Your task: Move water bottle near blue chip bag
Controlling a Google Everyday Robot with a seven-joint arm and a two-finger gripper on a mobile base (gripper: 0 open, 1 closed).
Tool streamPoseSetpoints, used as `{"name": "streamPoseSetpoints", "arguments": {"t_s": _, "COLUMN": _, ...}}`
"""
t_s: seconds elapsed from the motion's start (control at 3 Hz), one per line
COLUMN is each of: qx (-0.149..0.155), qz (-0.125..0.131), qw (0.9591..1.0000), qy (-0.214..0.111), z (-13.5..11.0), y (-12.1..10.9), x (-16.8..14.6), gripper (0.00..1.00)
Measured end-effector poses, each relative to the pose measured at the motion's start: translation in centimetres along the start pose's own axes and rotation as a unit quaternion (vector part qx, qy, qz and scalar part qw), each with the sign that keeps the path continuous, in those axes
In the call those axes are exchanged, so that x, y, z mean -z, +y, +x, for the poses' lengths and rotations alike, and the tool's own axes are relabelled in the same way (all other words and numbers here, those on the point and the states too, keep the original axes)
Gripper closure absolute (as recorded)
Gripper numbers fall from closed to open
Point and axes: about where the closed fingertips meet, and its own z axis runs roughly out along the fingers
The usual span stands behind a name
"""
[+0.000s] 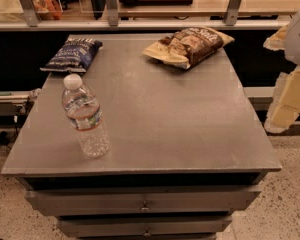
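The water bottle (85,116) stands upright on the grey metal table (170,114), near its front left corner. It is clear, with a white cap and a white label with red and blue-green bands. The blue chip bag (74,54) lies flat at the table's back left corner, well behind the bottle. My gripper (286,101) shows as pale cream parts at the right edge of the view, off the table's right side and far from both the bottle and the blue bag. It holds nothing that I can see.
A larger brown-and-cream chip bag (189,46) lies at the back of the table, right of centre. A counter with metal posts (140,14) runs behind the table. Drawers (145,201) sit below the table's front edge.
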Motion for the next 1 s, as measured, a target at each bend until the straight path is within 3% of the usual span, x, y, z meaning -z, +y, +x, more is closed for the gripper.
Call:
{"name": "streamPoseSetpoints", "arguments": {"t_s": 0.33, "qx": 0.000, "qz": 0.000, "qw": 1.0000, "qy": 0.000, "z": 0.0, "y": 0.0, "x": 0.0, "gripper": 0.00}}
{"name": "streamPoseSetpoints", "arguments": {"t_s": 0.67, "qx": -0.008, "qz": -0.016, "qw": 0.9991, "qy": -0.039, "z": -1.9, "y": 1.2, "x": -1.9, "gripper": 0.00}}
{"name": "streamPoseSetpoints", "arguments": {"t_s": 1.0, "qx": -0.027, "qz": -0.077, "qw": 0.9838, "qy": -0.160, "z": -8.5, "y": 4.8, "x": -8.8, "gripper": 0.00}}
